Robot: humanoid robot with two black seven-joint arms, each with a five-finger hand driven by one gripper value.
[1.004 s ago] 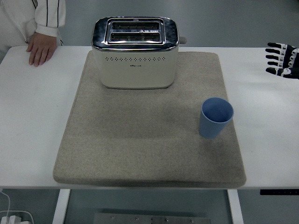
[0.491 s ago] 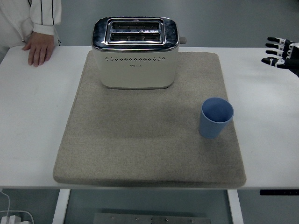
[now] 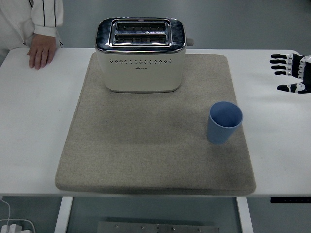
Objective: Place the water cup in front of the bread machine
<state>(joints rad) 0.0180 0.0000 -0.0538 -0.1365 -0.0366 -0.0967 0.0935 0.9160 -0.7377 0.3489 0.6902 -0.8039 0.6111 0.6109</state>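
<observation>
A blue water cup (image 3: 224, 122) stands upright and empty on the right side of the grey mat (image 3: 146, 145). The cream bread machine (image 3: 140, 54), with a chrome top and two slots, sits at the mat's far edge, left of centre. My right hand (image 3: 290, 73) hovers at the right edge of the picture, over the white table and well to the right of and beyond the cup. Its fingers are spread and hold nothing. My left arm does not show.
A person's hand (image 3: 40, 52) in a white sleeve rests on the white table (image 3: 34, 121) at the far left corner. Bare mat lies in front of the bread machine, to the left of the cup.
My right hand has come further into the picture from the right edge, a little leftward and lower than half a second ago. The cup and bread machine have not moved.
</observation>
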